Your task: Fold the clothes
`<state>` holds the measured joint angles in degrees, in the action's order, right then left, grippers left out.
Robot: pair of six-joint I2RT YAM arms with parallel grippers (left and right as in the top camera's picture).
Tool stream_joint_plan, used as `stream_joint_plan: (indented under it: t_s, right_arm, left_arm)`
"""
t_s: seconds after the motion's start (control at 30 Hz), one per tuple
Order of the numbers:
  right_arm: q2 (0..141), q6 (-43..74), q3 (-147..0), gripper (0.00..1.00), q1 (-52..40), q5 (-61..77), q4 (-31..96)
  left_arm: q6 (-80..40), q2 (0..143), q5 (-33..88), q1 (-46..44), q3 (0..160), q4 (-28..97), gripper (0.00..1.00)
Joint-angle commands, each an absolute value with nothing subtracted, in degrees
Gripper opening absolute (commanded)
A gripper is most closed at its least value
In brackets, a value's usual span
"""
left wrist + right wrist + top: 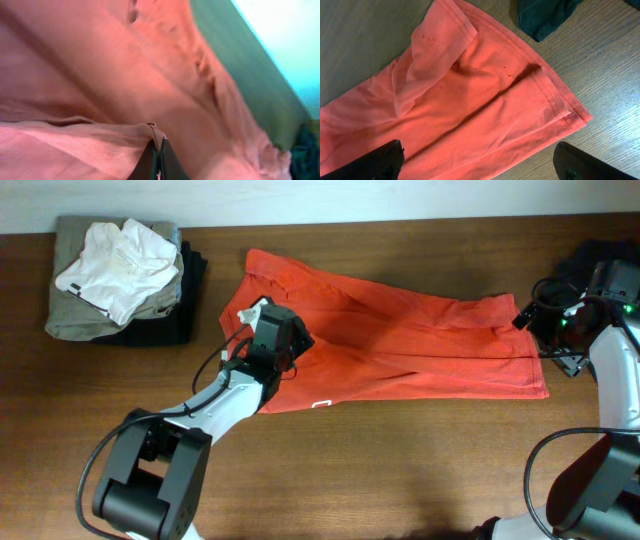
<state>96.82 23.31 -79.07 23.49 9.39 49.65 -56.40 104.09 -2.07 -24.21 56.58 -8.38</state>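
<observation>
T-shirt [400, 340] half-folded lengthwise, probably; left hand [158, 160] pinching the folded-over flap's upper edge; right hand [477, 146] spread at 3 o'clock; cross-folds left; folded pile [120, 275] at 10 o'clock.

- Place: a robot workbench, lab-like; I saw nothing of the room beyond it.
- Wood-grain table [400, 470].
- My left arm [215, 405] and right arm [615, 370] stood over it.
- Stack of folded garments [115, 280] lay in one corner.
</observation>
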Motion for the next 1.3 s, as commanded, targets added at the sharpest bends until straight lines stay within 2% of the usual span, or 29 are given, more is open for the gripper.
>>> stream_joint_plan:
  t_s: [0.0, 0.1, 0.33, 0.37, 0.4, 0.43, 0.47, 0.53, 0.7, 0.87, 1.1, 1.27]
  right_arm:
    - [96.86, 22.72, -79.94, 0.99, 23.53, 9.72, 49.54]
    - [96.86, 22.7, -79.94, 0.99, 23.53, 9.67, 49.28]
    - [96.86, 22.68, -79.94, 0.99, 23.53, 9.72, 47.75]
    - [96.86, 22.2, -79.92, 0.99, 23.53, 9.72, 47.83]
    - [96.86, 21.39, -79.94, 0.99, 23.49, 9.74, 48.03]
    - [96.86, 21.39, -79.94, 0.99, 23.4, 9.69, 48.36]
    - [96.86, 21.41, -79.94, 0.99, 23.31, 9.69, 49.12]
    - [96.86, 21.43, -79.94, 0.99, 23.27, 9.67, 50.54]
    - [96.92, 24.32, -79.77, 0.99, 23.27, 4.1, 54.35]
    - [96.92, 24.51, -76.4, 0.99, 23.33, 1.19, 53.01]
    - [98.45, 27.9, -71.02, 1.0, 23.42, -0.3, 47.75]
    - [102.87, 22.22, -71.02, 0.94, 23.81, -0.82, 44.71]
  left_arm:
    - [-55.64, 108.64, -4.4, -24.38, 56.75, -13.37, 0.01]
    - [-55.48, 111.85, -4.43, -24.32, 56.75, -17.58, 0.01]
    - [-41.52, 113.4, -9.04, -23.38, 57.74, -22.26, 0.02]
    - [-40.38, 113.4, -9.02, -23.05, 57.98, -22.26, 0.09]
    - [-38.5, 113.4, -8.82, -22.72, 58.33, -22.26, 0.33]
    - [-36.53, 113.4, -8.45, -22.44, 58.57, -22.24, 0.64]
    - [-34.11, 113.21, -6.74, -22.17, 58.92, -22.06, 0.87]
    - [-29.82, 111.9, -0.56, -21.34, 60.14, -19.9, 0.99]
    - [-25.28, 104.03, 1.76, -19.94, 63.96, -5.89, 0.99]
    - [-19.62, 95.11, 1.74, -20.08, 65.12, 9.58, 0.99]
    - [-19.64, 95.07, 1.76, -20.08, 64.95, 18.72, 0.99]
    - [-19.64, 95.13, 1.76, -20.08, 64.93, 20.82, 0.99]
